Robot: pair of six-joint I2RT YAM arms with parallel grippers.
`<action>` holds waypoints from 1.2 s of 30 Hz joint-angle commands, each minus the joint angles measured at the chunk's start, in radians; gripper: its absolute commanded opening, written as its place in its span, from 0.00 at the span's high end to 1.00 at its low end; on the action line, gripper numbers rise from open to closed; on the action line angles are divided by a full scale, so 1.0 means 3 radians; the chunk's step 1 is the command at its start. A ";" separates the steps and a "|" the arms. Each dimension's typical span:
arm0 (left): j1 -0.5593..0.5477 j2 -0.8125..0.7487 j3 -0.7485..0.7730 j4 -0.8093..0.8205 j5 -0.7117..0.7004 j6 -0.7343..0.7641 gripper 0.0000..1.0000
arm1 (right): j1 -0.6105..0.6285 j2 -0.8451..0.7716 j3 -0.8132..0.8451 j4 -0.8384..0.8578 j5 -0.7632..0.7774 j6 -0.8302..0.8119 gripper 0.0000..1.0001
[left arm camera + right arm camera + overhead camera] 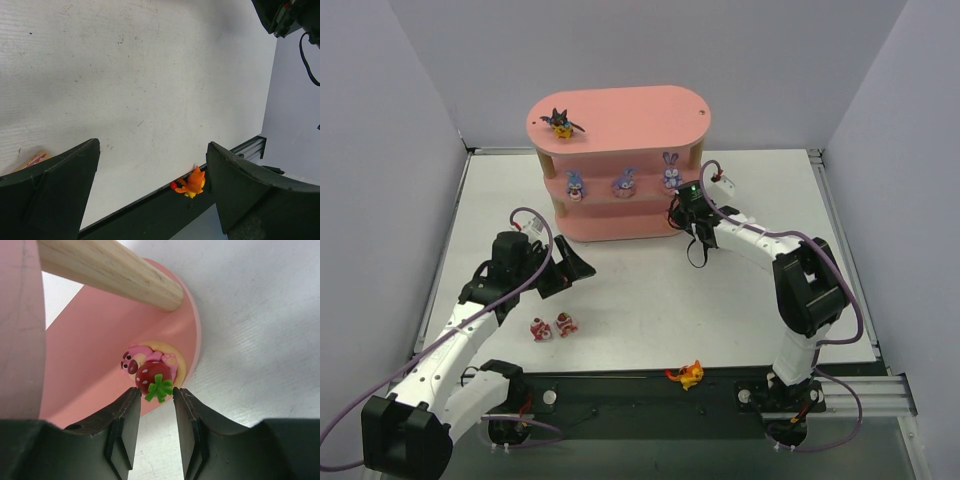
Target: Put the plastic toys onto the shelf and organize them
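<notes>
The pink shelf (620,110) stands at the back. A black bat-like toy (560,123) is on its top board, and three purple-blue bunnies (625,182) line the middle tier. My right gripper (683,222) is at the bottom tier's right end. Its jaws (156,390) stand slightly apart at a red strawberry toy (150,372) resting on the pink board (90,340), only the green leaf between the tips. Two red-and-white toys (552,326) lie on the table by my left arm. My left gripper (575,268) hovers wide open (152,145) and empty. An orange toy (687,374) (192,182) lies at the table's front edge.
A light wooden post (110,265) of the shelf rises just above the strawberry toy. The black rail (650,395) with the arm bases runs along the near edge. Grey walls close in the white table (770,200) on the left, back and right.
</notes>
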 commanded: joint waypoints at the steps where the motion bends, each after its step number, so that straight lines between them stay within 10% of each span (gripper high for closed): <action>1: 0.0024 -0.0012 0.0149 0.0004 -0.0013 0.0057 0.03 | 0.0070 -0.0179 -0.0001 0.0367 -0.0020 0.0043 0.64; 13: 0.0034 -0.0109 0.0164 -0.0134 -0.0090 0.0129 0.03 | 0.0080 -0.0471 -0.0246 0.0275 -0.0026 0.0125 0.66; 28: 0.0009 -0.0350 0.0497 -0.1821 -0.0780 0.0308 0.05 | 0.0356 -0.1177 -0.0814 -0.0230 -0.0245 -0.0028 0.66; 36: -0.0160 -0.0365 0.0323 -0.1679 -0.0995 0.0134 0.08 | 0.0662 -0.1131 -0.0702 0.0091 -0.0997 -0.1049 0.60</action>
